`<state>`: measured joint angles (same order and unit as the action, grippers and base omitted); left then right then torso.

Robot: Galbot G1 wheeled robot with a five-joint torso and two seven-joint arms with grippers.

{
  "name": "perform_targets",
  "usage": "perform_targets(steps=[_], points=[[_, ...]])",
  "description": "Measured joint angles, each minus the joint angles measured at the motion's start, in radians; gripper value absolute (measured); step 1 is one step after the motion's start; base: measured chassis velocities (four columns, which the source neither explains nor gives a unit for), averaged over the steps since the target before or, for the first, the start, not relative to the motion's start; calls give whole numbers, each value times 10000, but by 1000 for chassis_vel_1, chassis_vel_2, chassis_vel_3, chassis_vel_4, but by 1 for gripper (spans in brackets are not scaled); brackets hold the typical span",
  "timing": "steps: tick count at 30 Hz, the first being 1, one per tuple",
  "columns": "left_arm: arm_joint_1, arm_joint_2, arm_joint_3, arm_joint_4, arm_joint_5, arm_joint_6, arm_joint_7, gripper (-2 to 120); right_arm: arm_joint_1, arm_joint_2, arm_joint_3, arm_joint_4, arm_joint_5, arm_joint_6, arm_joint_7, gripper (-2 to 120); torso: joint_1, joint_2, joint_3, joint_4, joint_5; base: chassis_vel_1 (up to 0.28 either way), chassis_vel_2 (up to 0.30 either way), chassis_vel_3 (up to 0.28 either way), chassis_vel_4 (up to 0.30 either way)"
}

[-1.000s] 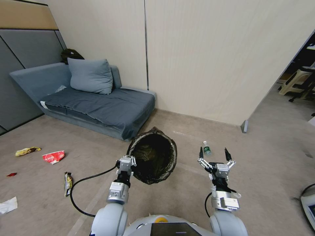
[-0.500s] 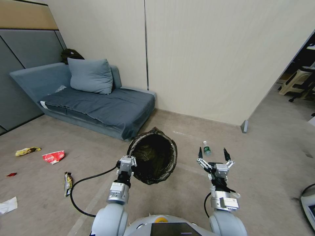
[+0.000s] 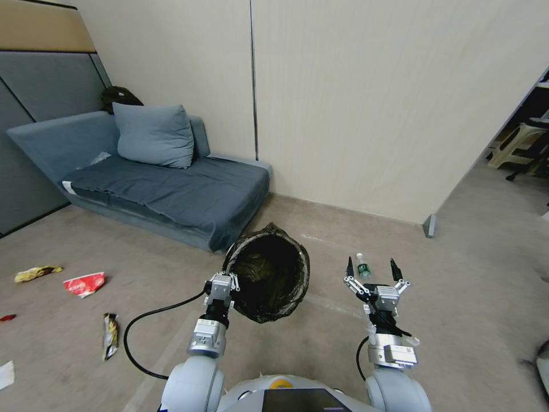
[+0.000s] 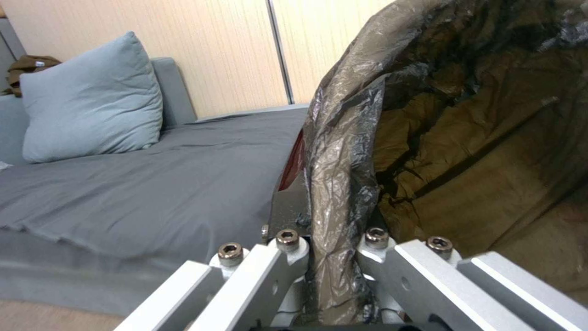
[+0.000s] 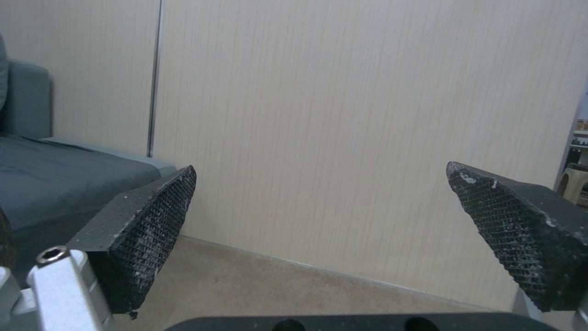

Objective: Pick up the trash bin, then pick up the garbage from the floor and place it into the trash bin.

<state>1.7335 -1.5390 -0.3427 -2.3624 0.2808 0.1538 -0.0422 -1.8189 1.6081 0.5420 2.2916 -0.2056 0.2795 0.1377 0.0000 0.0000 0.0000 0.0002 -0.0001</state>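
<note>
Both jaws differ: left gripper (image 3: pixel 227 281) clamps tilted trash bin's (image 3: pixel 269 273) rim; right gripper (image 3: pixel 371 268) gapes.

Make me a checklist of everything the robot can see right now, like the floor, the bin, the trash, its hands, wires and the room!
Surface: bare beige floor.
Job's things: round trash bin with crinkly black bag liner, lifted and tilted, mouth facing the robot; inside looks empty. Garbage on the floor at left: red-and-white crumpled wrapper, yellow wrapper, dark snack-bar wrapper, tiny red scrap, white tissue.
Clutter: small clear plastic bottle with green label lying beyond the right gripper.
Grippers: left gripper clamped on the bin's rim; right gripper open, empty, held in the air.
Cables: black cable looping beside the left arm.
Surroundings: grey sofa with grey pillow, beige wall panels.
</note>
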Motion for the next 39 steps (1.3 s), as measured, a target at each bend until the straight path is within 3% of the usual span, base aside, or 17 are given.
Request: perform_targets(steps=[13, 39], points=[[27, -27, 5, 33, 69, -34, -21, 1, 59, 0, 22, -143, -116, 241, -90, 100, 3, 0, 2, -1, 2, -215, 219, 220, -206], [46, -30, 14, 33, 76, -38, -26, 1, 61, 0, 20, -152, -113, 266, -104, 100, 0, 0, 0, -2, 1, -1, -4, -1, 0]])
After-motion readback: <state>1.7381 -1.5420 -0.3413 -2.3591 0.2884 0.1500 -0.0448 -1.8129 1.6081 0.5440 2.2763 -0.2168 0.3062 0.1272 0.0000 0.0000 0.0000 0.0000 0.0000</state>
